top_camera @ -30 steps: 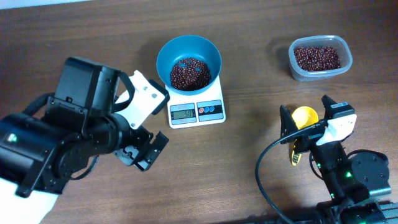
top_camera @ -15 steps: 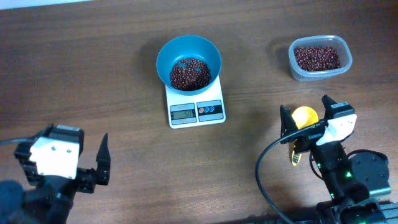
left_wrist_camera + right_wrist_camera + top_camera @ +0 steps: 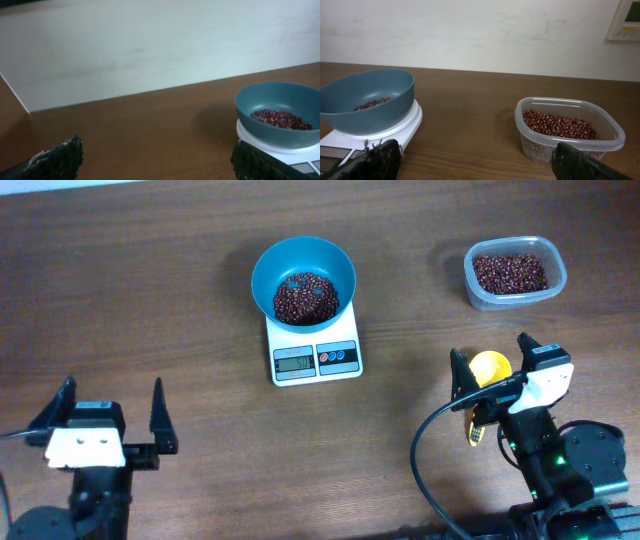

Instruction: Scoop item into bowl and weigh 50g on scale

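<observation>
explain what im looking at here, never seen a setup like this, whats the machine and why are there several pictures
These are two robot arms at a brown wooden table. The overhead picture looks straight down: the left arm is at the bottom left and the right arm at the bottom right. The other two pictures come from a small camera on each wrist, looking forward between that arm's own dark jaws.

On the table, a round teal-blue plastic bowl holding small dark red-brown beans sits on a small white square digital scale. To the right, a clear plastic tub holds more beans. A yellow plastic scoop lies under the right arm. Both pairs of jaws stand open, and neither seems to grip anything.
</observation>
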Available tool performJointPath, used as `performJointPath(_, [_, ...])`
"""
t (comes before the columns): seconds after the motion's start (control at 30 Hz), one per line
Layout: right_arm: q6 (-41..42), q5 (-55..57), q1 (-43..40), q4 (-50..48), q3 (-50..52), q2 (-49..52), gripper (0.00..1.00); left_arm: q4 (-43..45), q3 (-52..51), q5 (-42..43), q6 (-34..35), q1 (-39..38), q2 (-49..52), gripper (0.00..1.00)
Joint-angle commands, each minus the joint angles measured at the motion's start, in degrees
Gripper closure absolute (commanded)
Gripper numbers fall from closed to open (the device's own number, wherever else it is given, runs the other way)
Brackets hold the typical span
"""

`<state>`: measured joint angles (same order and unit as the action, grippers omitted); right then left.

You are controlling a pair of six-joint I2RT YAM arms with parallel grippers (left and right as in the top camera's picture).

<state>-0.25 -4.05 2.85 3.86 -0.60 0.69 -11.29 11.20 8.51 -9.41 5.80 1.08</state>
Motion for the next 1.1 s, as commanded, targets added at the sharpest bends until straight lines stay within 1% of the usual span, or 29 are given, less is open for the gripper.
performJointPath(0.0, [-0.4, 0.3, 0.5, 0.4, 0.3, -0.3, 0.01, 3.2, -4.0, -0.7, 3.8, 0.2, -0.8, 0.02])
performJointPath(0.17, [-0.4, 0.3, 0.5, 0.4, 0.3, -0.3, 0.01, 5.9, -6.7, -0.6, 3.8, 0.2, -0.8, 0.01])
performJointPath(0.23, [-0.4, 0.3, 0.5, 0.4, 0.3, -0.3, 0.01, 10.1, -10.1, 1.0, 3.8, 0.1, -0.8, 0.02])
performJointPath(0.33, [-0.4, 0.3, 0.5, 0.4, 0.3, -0.3, 0.01, 11.3, -10.6, 2.2, 4.0, -0.4, -0.8, 0.02])
performJointPath(0.47, [-0.4, 0.3, 0.5, 0.4, 0.3, -0.3, 0.01, 9.9, -10.6, 2.2, 4.0, -3.1, -0.8, 0.02])
performJointPath(0.5, [-0.4, 0.3, 0.5, 0.4, 0.3, -0.3, 0.01, 8.0, -10.6, 2.2, 4.7, -4.0, -0.8, 0.02])
performJointPath(0.53, [-0.4, 0.3, 0.5, 0.4, 0.3, -0.3, 0.01, 7.4, -10.6, 1.8, 6.7, -4.2, -0.8, 0.02])
performJointPath(0.57, [-0.4, 0.3, 0.5, 0.4, 0.3, -0.3, 0.01, 7.4, -10.6, 1.6, 8.2, -4.2, -0.8, 0.02])
performJointPath(0.63, [-0.4, 0.3, 0.5, 0.4, 0.3, -0.3, 0.01, 7.4, -10.6, 1.6, 8.2, -4.2, -0.8, 0.02])
performJointPath(0.8, [-0.4, 0.3, 0.5, 0.4, 0.3, -0.3, 0.01, 11.0, -10.7, 1.5, 8.2, -4.2, -0.8, 0.02])
performJointPath(0.9, [-0.4, 0.3, 0.5, 0.4, 0.3, -0.3, 0.01, 9.0, -10.7, 1.6, 10.3, -4.2, -0.8, 0.02])
performJointPath(1.07, [-0.4, 0.3, 0.5, 0.4, 0.3, -0.3, 0.01, 7.4, -10.7, 1.5, 10.3, -4.3, -0.8, 0.02])
